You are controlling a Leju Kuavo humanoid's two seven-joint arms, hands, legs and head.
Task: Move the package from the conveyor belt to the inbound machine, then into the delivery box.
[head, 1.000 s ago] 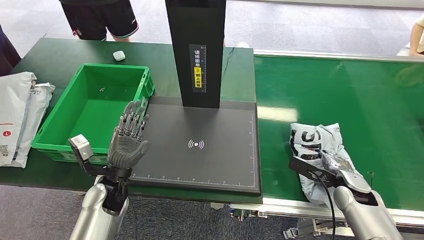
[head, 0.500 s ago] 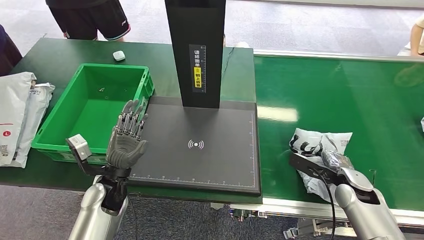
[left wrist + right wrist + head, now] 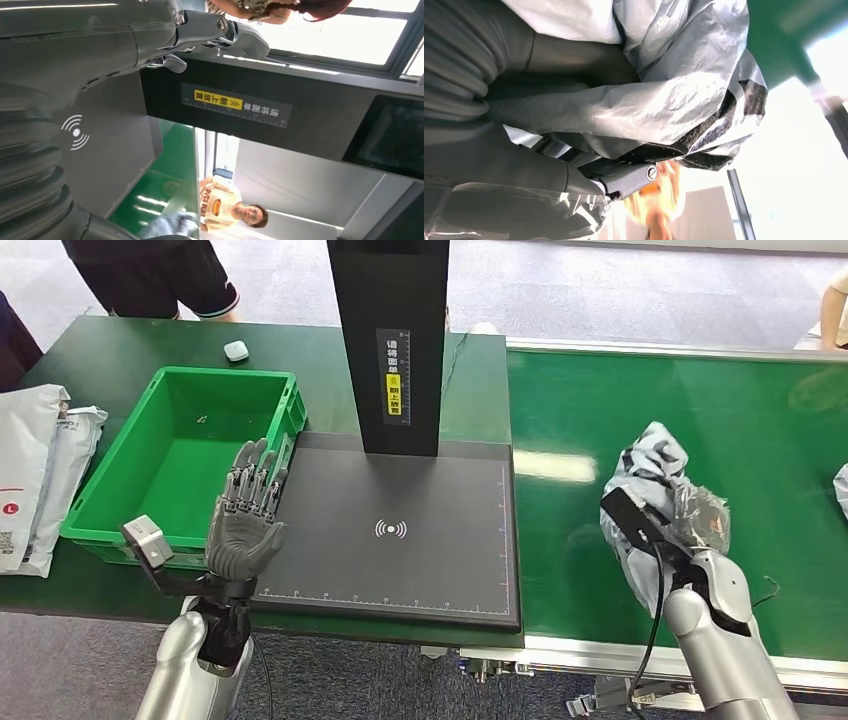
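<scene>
- Head view: my right hand (image 3: 685, 530) grips the grey plastic package (image 3: 655, 465), which is bunched up in my grasp and lifted above the green conveyor belt (image 3: 760, 420), near its front edge.
- My left hand (image 3: 243, 515) is raised upright with its fingers spread and nothing in it, above the front left corner of the inbound machine's dark scanning plate (image 3: 400, 530), just beside the green delivery box (image 3: 190, 530).
- The machine's black column (image 3: 390, 340) stands at the back of the plate and carries a yellow label (image 3: 396, 390); a white signal mark (image 3: 391, 529) sits at the plate's middle.
- White mailer bags (image 3: 35, 475) lie on the green table left of the box, and a small white case (image 3: 236, 350) lies behind it. A person (image 3: 150, 275) stands beyond the table.
- Left wrist view: my left hand's fingers (image 3: 220, 35) stretch out free in front of the black column (image 3: 300, 120) with its yellow label (image 3: 218, 102); the signal mark (image 3: 76, 132) shows on the plate. A person in a cream shirt (image 3: 220, 207) stands far off.
- Right wrist view: the crumpled grey package (image 3: 674, 85), with black print along one edge, is wrapped over and pressed between my right hand's fingers (image 3: 624, 180) and thumb.
</scene>
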